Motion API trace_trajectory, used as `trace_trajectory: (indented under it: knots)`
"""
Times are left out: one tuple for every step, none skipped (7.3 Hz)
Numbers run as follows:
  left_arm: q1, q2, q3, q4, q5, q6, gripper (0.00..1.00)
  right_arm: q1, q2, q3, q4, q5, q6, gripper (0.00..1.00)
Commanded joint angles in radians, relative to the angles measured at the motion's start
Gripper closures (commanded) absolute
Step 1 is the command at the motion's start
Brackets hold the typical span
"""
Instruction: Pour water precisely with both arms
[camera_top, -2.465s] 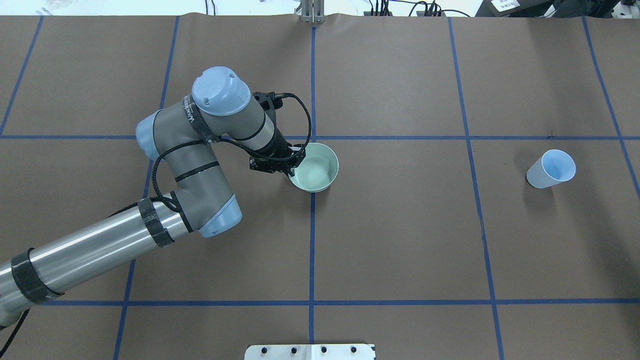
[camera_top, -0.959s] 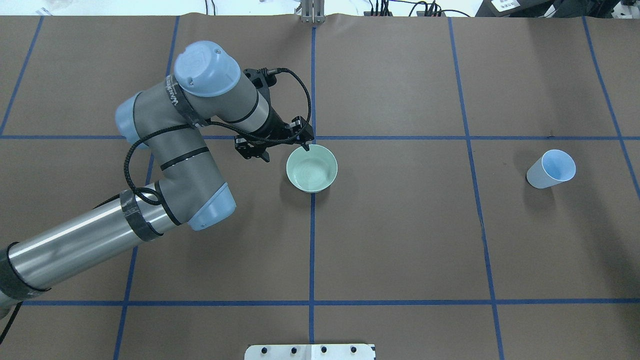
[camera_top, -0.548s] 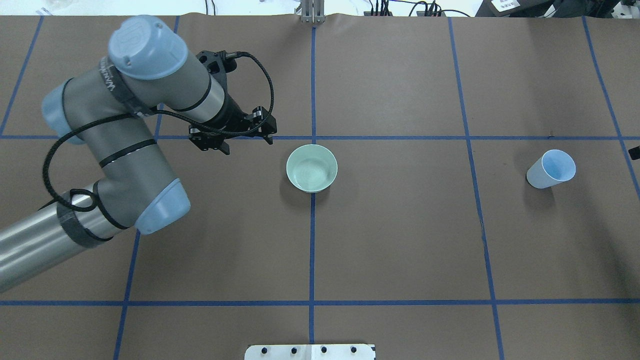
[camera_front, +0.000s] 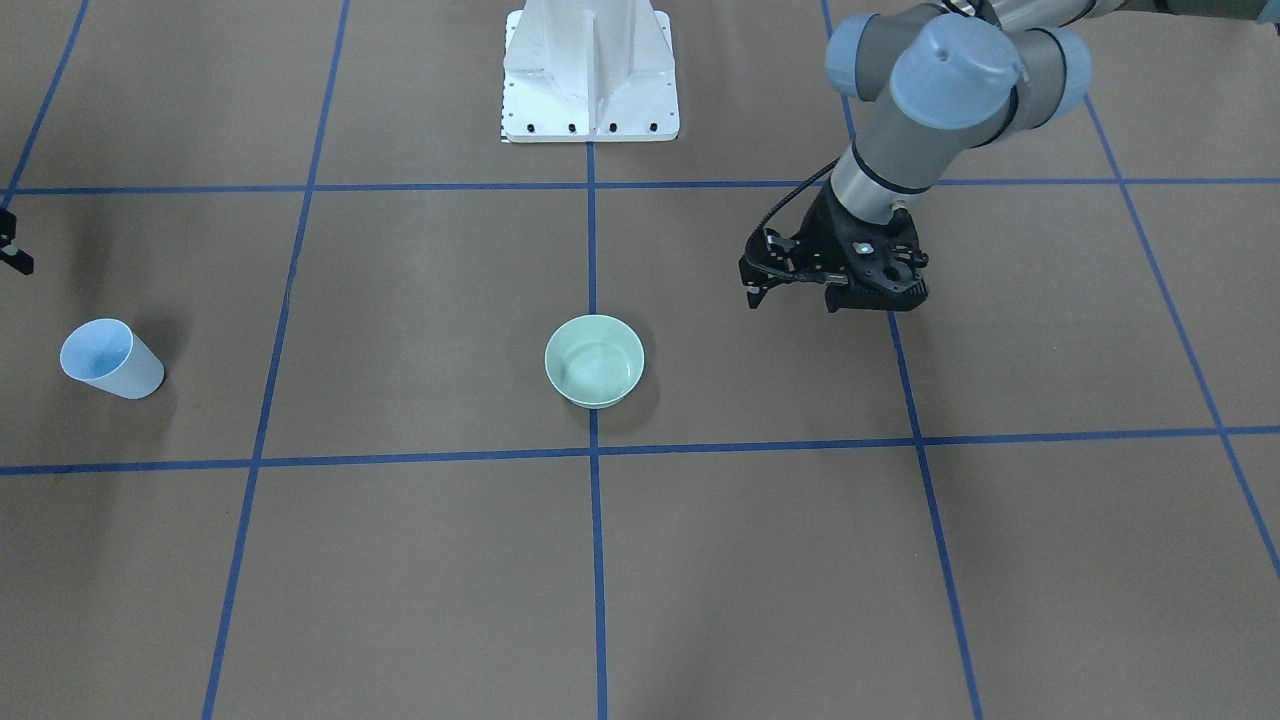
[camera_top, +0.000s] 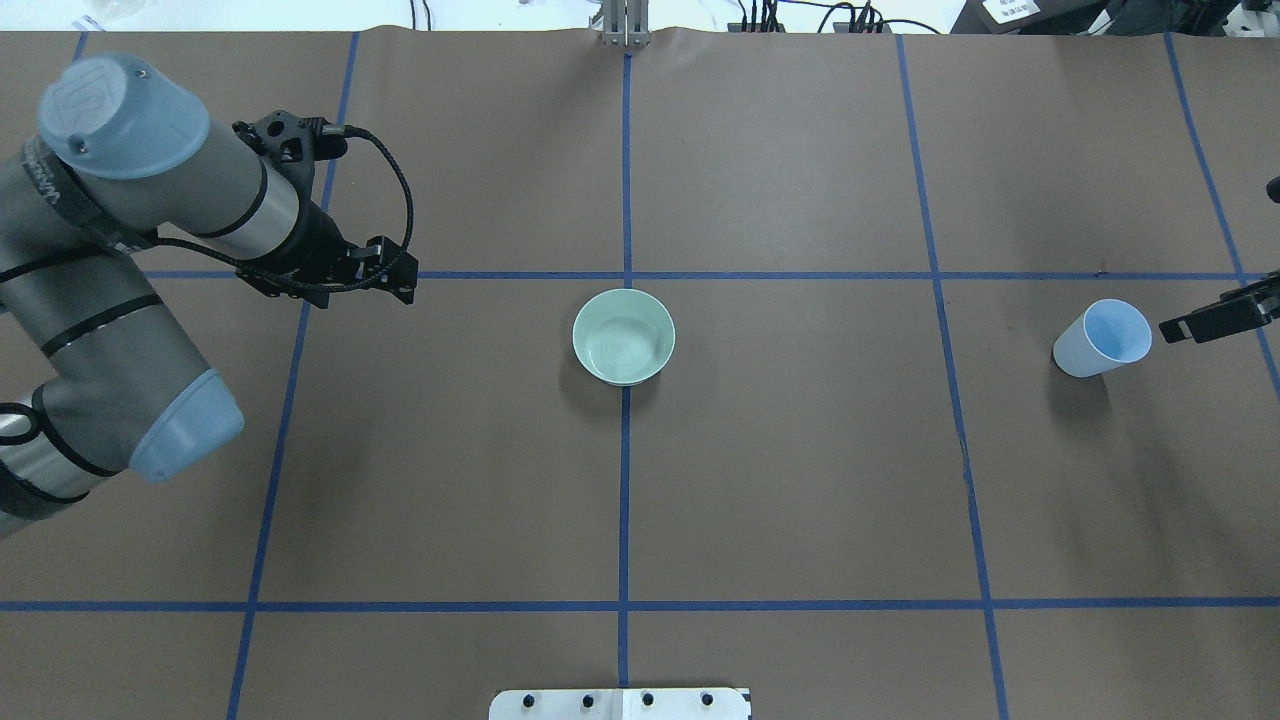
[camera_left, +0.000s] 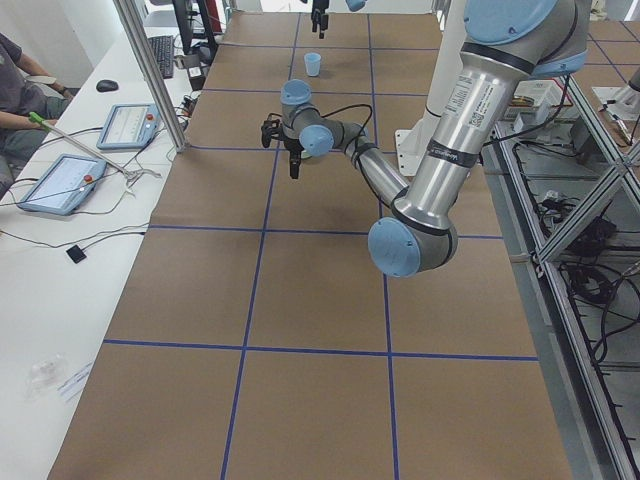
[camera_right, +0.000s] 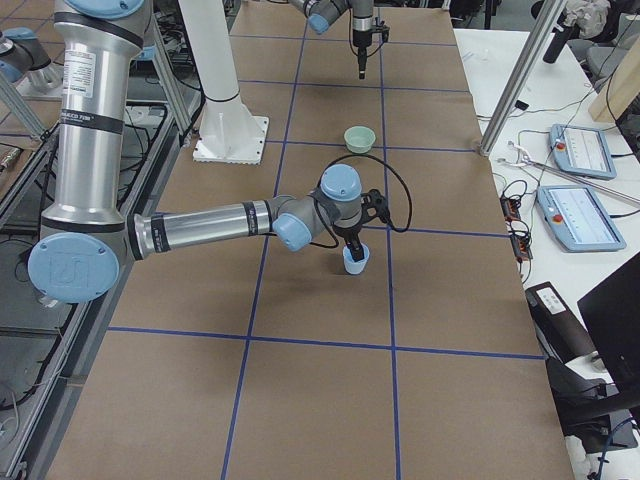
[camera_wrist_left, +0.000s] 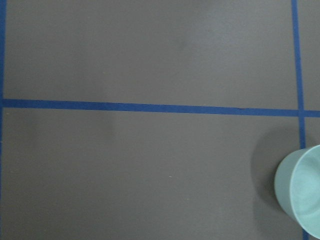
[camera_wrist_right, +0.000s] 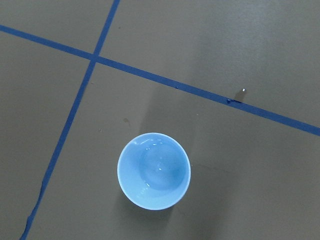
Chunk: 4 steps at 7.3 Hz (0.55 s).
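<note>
A pale green bowl (camera_top: 623, 337) stands upright at the table's middle; it also shows in the front view (camera_front: 594, 361) and at the left wrist view's edge (camera_wrist_left: 305, 200). My left gripper (camera_top: 345, 290) is open and empty, well to the left of the bowl and apart from it (camera_front: 790, 295). A light blue cup (camera_top: 1100, 338) stands at the right. The right wrist view looks straight down into the cup (camera_wrist_right: 154, 170), where the water (camera_wrist_right: 156, 166) shows as faint glints. My right gripper (camera_top: 1168, 328) hovers just right of the cup; its jaws are open.
Brown paper with a blue tape grid (camera_top: 624, 500) covers the table. The white pedestal (camera_front: 590, 70) stands at the robot's side. An operator (camera_left: 20, 90) and tablets (camera_left: 130, 125) are at a side bench.
My left gripper was at the bowl's rim, let go, and has drawn back far to the left. The bowl stays put. My right gripper has come in from the right edge beside the cup.
</note>
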Motion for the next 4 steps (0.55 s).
trace_trajectory:
  knots:
    - [-0.039,0.069,-0.002,-0.001,0.003,0.110,0.01,-0.028,-0.090,-0.032,0.359,-0.097,0.044,0.01]
    - [-0.064,0.118,-0.001,-0.001,0.004,0.205,0.01,-0.028,-0.107,-0.106,0.487,-0.102,0.069,0.01]
    - [-0.073,0.126,0.001,-0.001,0.006,0.226,0.01,-0.034,-0.107,-0.211,0.672,-0.155,0.114,0.01]
    - [-0.073,0.124,0.002,-0.001,0.006,0.225,0.01,-0.060,-0.104,-0.282,0.832,-0.193,0.231,0.01]
